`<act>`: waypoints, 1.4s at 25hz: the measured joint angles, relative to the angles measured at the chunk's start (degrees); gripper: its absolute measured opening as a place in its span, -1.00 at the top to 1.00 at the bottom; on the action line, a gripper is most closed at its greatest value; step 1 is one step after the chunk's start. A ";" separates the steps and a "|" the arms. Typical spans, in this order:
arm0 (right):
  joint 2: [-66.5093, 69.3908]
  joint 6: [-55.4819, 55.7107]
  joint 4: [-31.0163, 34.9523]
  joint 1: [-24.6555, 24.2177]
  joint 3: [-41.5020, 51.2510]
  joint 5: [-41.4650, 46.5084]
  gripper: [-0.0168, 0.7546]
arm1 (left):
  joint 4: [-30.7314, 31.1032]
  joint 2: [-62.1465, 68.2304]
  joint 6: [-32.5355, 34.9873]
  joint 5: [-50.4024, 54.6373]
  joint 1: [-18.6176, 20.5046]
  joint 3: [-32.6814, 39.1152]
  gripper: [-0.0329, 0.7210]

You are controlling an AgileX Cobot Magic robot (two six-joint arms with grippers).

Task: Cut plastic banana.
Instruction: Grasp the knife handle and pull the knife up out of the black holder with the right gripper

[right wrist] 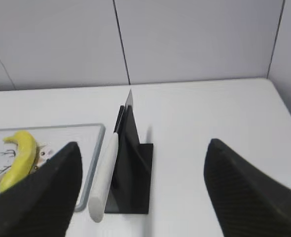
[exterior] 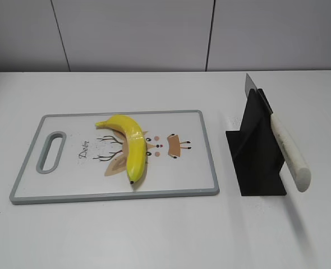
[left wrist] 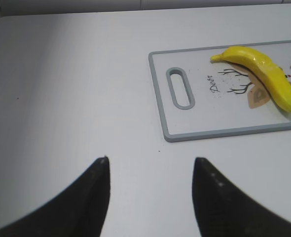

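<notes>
Exterior view: the plastic banana [exterior: 128, 147] lies whole on the cutting board [exterior: 70, 185], near the board's middle, stem toward the far left and dark tip toward the near edge. The board's grey rim is bare on all sides, with a handle slot [exterior: 52, 152] at its left end. To the right, apart from the board, a black knife stand [exterior: 257, 151] holds a knife [exterior: 286, 147], its white handle slanting out toward the near right and its blade tip rising at the far side. Bare white table [exterior: 154, 235] lies between board and stand and along the near edge. No arm shows here.

Left wrist view: the left gripper [left wrist: 150, 163] hovers over bare table to the left of the board, fingers spread apart, holding nothing. The banana sits far right.

Right wrist view: the right gripper [right wrist: 143, 153] is spread wide above the stand, nothing between its fingers. The knife handle points near-left, beside the board's right edge.
</notes>
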 joint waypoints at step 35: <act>68.99 13.94 -7.73 22.82 -29.86 21.52 -0.38 | 0.00 0.00 0.00 0.00 0.00 0.00 -0.41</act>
